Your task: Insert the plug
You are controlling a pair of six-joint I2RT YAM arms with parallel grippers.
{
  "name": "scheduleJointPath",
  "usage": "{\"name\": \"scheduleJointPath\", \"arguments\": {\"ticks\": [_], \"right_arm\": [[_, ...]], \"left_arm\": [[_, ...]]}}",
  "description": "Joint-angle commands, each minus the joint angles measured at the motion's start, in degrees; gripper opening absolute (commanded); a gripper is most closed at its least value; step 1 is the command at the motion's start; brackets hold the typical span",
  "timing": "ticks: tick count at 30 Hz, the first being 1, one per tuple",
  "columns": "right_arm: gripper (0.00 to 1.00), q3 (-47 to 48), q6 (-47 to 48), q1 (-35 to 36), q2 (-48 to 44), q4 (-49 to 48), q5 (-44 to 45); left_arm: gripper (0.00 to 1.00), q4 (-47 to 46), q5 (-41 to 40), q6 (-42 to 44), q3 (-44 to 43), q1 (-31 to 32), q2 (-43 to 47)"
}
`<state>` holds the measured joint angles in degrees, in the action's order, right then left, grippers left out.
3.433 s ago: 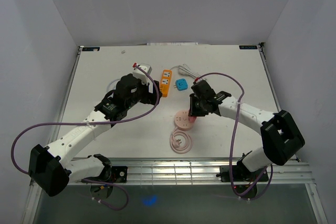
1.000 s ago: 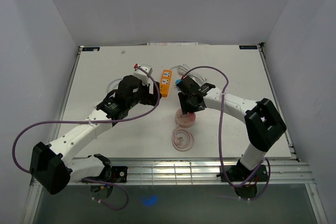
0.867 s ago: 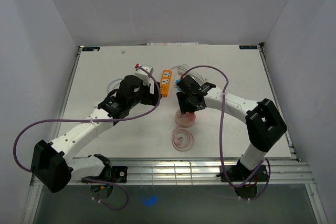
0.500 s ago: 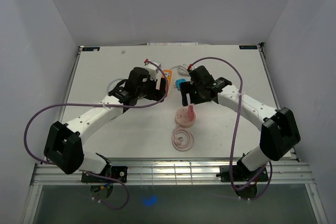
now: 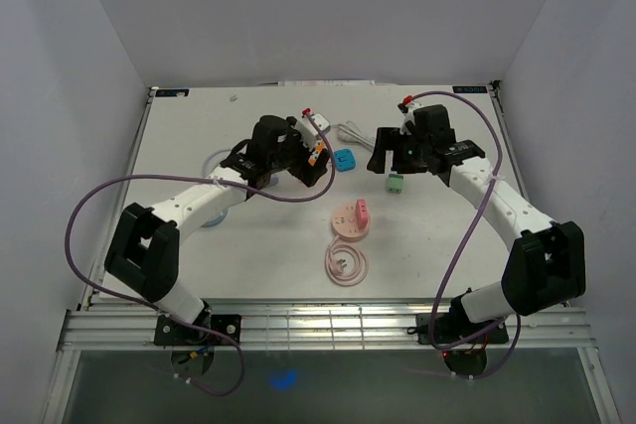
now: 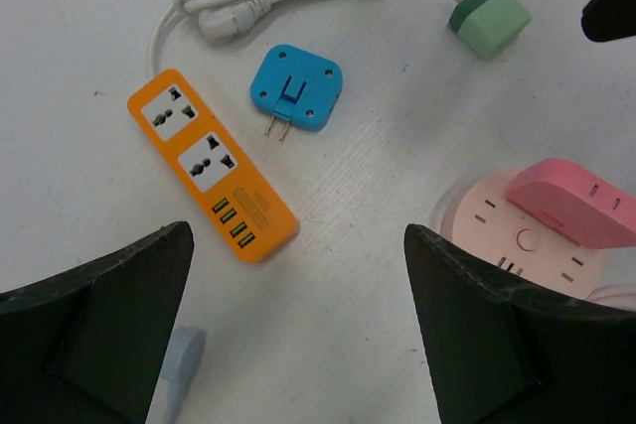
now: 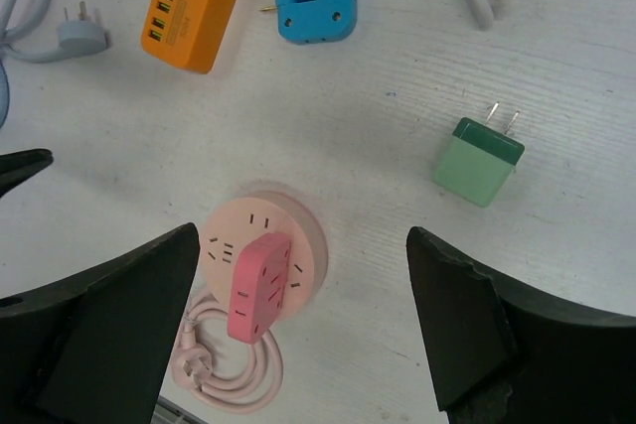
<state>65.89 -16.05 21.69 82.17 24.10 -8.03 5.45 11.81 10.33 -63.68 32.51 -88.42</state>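
The pink plug (image 7: 260, 285) stands on the face of the round pink socket (image 7: 310, 233), free of both grippers; in the top view the plug (image 5: 363, 212) sits on the socket's (image 5: 343, 225) right side. My right gripper (image 5: 388, 164) hangs open and empty above and behind it, its fingers (image 7: 99, 325) wide apart. My left gripper (image 5: 320, 171) is open and empty too, hovering by the orange power strip (image 6: 211, 178), with the pink plug (image 6: 571, 204) at the right edge of the left wrist view.
A blue adapter (image 5: 344, 159) lies flat, prongs to the left, between the grippers. A green plug (image 5: 396, 183) lies under the right gripper. A coiled white cable (image 5: 353, 133) is at the back, the socket's pink cord (image 5: 344, 265) coils at the front, and a grey plug (image 7: 79, 39) lies left.
My right gripper opened, let go of the pink plug on the socket and drew up and back. My left arm swung right toward the orange strip.
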Motion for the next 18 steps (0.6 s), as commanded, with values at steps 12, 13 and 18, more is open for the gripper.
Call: {"name": "scheduleJointPath", "arguments": {"ticks": [12,13,18], "right_arm": [[0.90,-1.20,1.20,-6.31,-2.63,-5.64,-10.34],[0.90,-1.37,1.20,-6.57,-2.72,-5.81,-10.42],[0.90,-3.13,0.24,-9.47,-3.16,-7.57,-12.27]], "left_arm": [[0.98,5.79,18.07,23.77,-21.82,0.10,-22.29],[0.98,6.84,17.98,24.04,-24.10,0.10,-23.54],[0.98,9.75,19.73,25.18,-30.18,-0.43,-30.22]]}}
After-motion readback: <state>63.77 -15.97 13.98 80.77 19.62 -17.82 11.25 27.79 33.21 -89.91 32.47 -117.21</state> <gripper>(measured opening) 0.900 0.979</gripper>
